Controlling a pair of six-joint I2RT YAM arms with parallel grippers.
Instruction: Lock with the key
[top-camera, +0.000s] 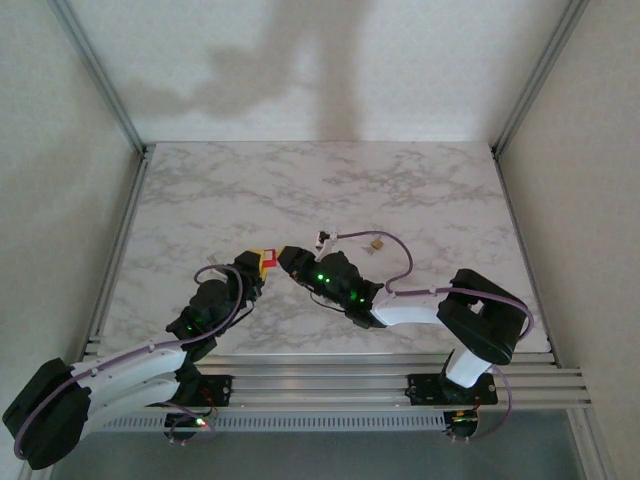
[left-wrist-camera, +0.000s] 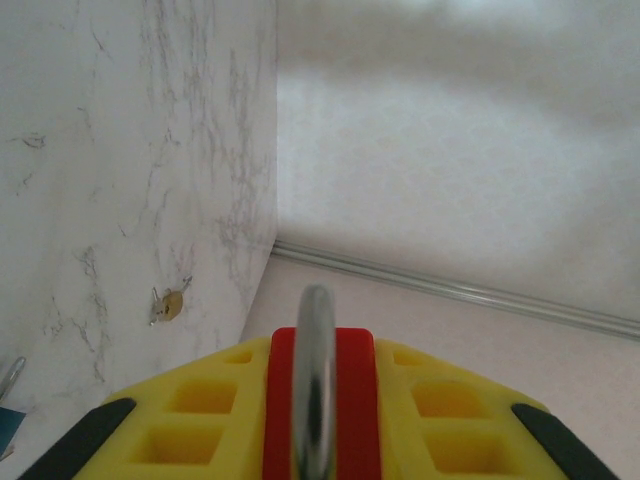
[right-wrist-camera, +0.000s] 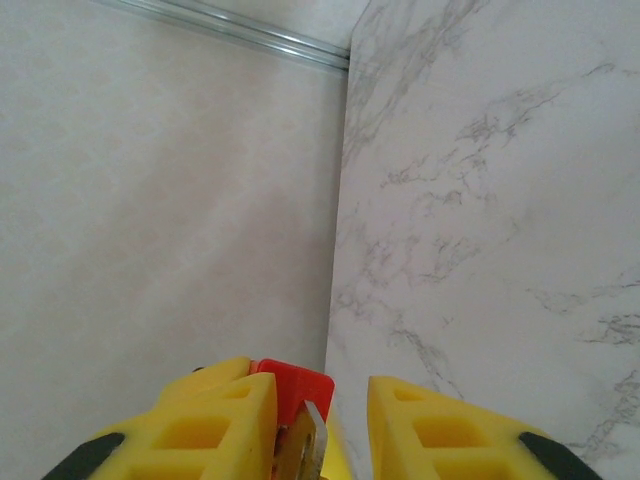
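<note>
My left gripper (top-camera: 262, 264) is shut on a red padlock (top-camera: 268, 258) held well above the table's near middle. In the left wrist view its yellow pads (left-wrist-camera: 200, 410) clamp the red body (left-wrist-camera: 352, 400), and the silver shackle (left-wrist-camera: 316, 380) points toward the camera. My right gripper (top-camera: 290, 258) meets the padlock from the right. In the right wrist view a flat metal key (right-wrist-camera: 312, 437) stands against the padlock's red body (right-wrist-camera: 297, 384). The key lies along the left yellow finger (right-wrist-camera: 215, 425), and a gap separates it from the right finger (right-wrist-camera: 440, 425).
A small brass key (top-camera: 378, 243) lies on the marble table (top-camera: 420, 190) behind the right arm; it is on the left (left-wrist-camera: 172, 305) in the left wrist view. A small pale tag (top-camera: 322, 240) lies beside it. Aluminium frame rails (top-camera: 120, 240) border the table.
</note>
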